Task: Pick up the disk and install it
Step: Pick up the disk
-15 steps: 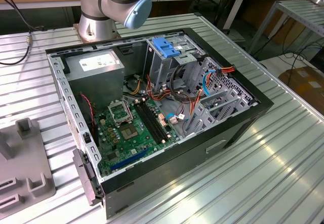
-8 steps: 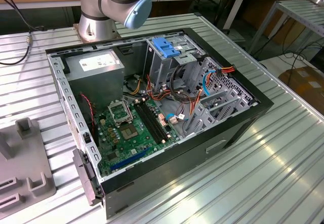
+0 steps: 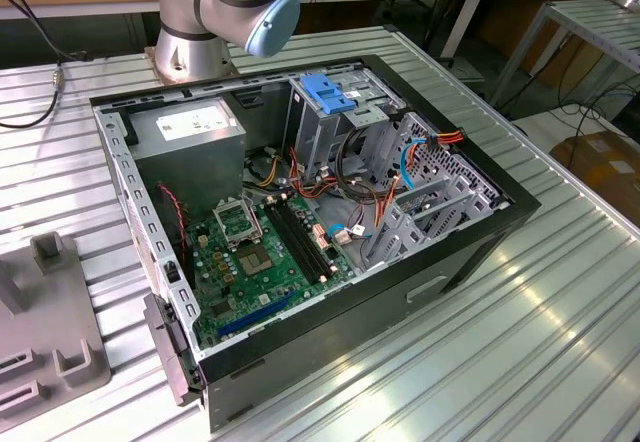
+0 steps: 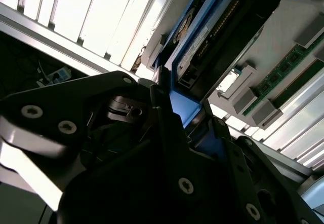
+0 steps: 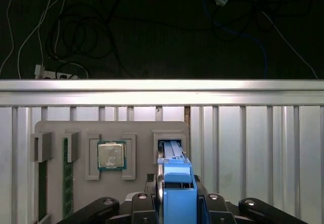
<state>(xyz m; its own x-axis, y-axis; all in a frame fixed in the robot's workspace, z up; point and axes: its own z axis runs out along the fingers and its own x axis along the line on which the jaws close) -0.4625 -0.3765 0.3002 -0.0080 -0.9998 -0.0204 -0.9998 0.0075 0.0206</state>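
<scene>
while the black robot hand [image 5: 177,196] clenches the flat grey-metal disk with blue plastic rails [image 5: 175,165] by its railed edges, upright at the grey plastic holder [image 5: 136,130], that disk probably handles stiff, weighty and shock-sensitive.

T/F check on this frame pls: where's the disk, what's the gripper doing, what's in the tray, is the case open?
1. The flat grey-metal disk with blue plastic rails sits between the fingers of the black gripper. True.
2. The disk is already installed in the black computer case. False: it is in the gripper, with its far end at a slot of the flat grey fixture tray.
3. A square silver processor chip lies in a tray recess beside the disk's slot. True.
4. The case's side is closed. False: it is open, and the green motherboard is exposed.
</scene>
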